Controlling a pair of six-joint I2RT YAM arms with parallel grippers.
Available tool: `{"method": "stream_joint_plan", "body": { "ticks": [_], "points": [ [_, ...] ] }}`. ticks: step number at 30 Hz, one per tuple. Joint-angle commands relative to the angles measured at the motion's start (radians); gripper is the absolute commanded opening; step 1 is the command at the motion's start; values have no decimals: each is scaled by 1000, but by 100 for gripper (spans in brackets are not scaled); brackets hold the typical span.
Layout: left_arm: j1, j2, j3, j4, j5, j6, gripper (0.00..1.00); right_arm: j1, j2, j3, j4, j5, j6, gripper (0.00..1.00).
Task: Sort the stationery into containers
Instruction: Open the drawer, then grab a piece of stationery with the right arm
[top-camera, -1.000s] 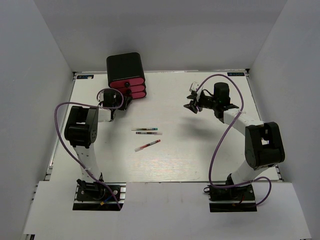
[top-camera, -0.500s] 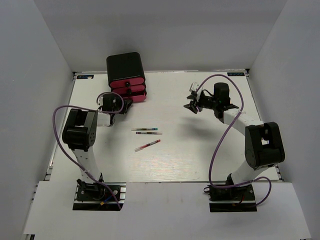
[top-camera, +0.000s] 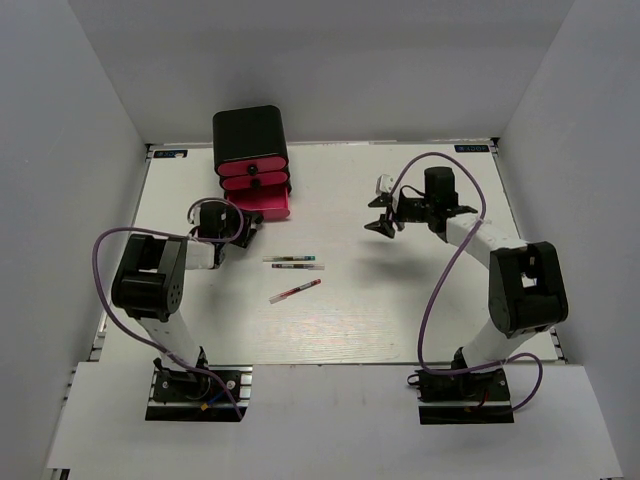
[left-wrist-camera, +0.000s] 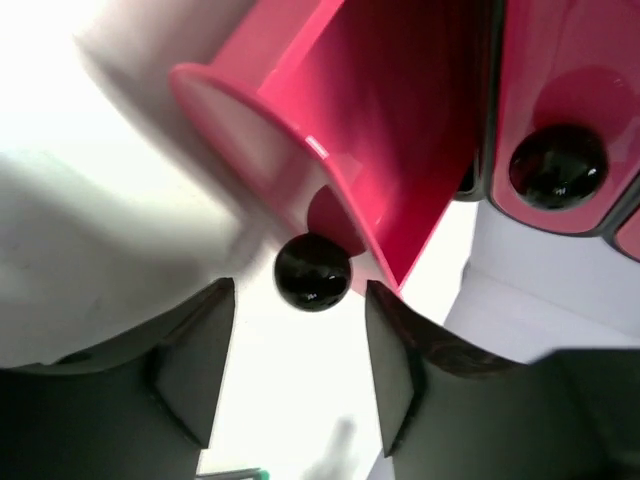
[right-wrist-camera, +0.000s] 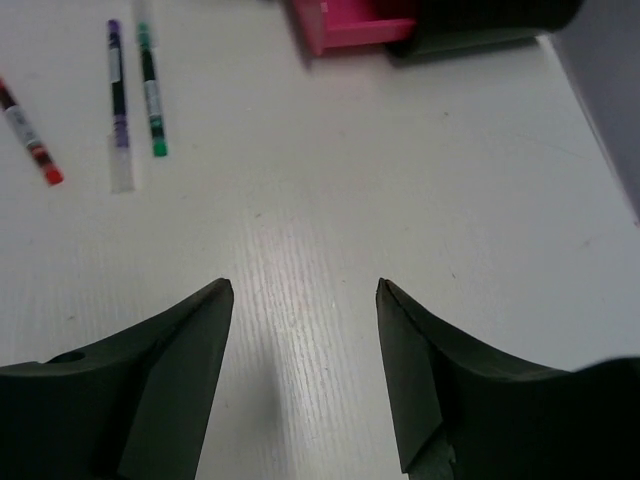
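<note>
Above: our left hand (top-camera: 244, 224) has just pulled the bottom pink drawer (top-camera: 266, 203) open, ready for the three pens (top-camera: 293, 260) lying on the counter (top-camera: 400, 300). Left wrist: hand spread, loose around the knob (left-wrist-camera: 312, 271). Right wrist: right hand (right-wrist-camera: 305, 300) wide, empty

I count three pens (top-camera: 293, 259) mid-frame on the surface (top-camera: 400, 310), one black cabinet (top-camera: 248, 128) at upper left holding three pink drawers (top-camera: 266, 204), and two grippers: left gripper (top-camera: 246, 224) and right gripper (top-camera: 378, 216).
</note>
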Motion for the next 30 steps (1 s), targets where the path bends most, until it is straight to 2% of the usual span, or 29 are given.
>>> {"method": "stream_joint_plan", "body": {
  "ticks": [1, 2, 3, 6, 11, 14, 15, 16, 18, 19, 21, 22, 25, 30],
  "points": [
    [3, -80, 11, -49, 15, 45, 66, 13, 47, 115, -260, -176, -223, 64],
    [3, -90, 11, -59, 24, 45, 68, 19, 64, 169, -343, -193, -273, 62],
    [3, -104, 11, -70, 24, 57, 68, 38, 78, 186, -397, -198, -291, 56],
    [3, -187, -30, -116, 34, 90, 69, 89, 158, 236, -478, -197, -370, 43],
    [3, -398, -87, -289, 15, 174, 69, 192, 245, 293, -549, -128, -445, 40],
    [3, -517, -142, -392, -23, 248, 47, 246, 284, 319, -545, -74, -411, 43],
    [3, -608, -161, -417, -49, 275, 28, 270, 291, 324, -523, -51, -375, 43],
    [3, -655, -199, -457, -67, 287, 23, 288, 308, 324, -494, -27, -332, 43],
    [3, -745, -231, -504, -78, 314, 18, 315, 325, 332, -427, 21, -263, 43],
    [3, -828, -257, -527, -92, 333, 18, 312, 337, 342, -405, 33, -180, 43],
    [3, -900, -280, -588, -92, 353, 23, 325, 359, 361, -379, 89, -149, 43],
    [3, -931, -303, -609, -92, 354, 32, 332, 371, 371, -371, 98, -149, 44],
    [3, -1038, -345, -679, -92, 354, 45, 350, 394, 379, -359, 150, -143, 46],
    [3, -1170, -376, -751, -101, 354, 49, 368, 423, 392, -344, 201, -124, 46]
  ]
}}
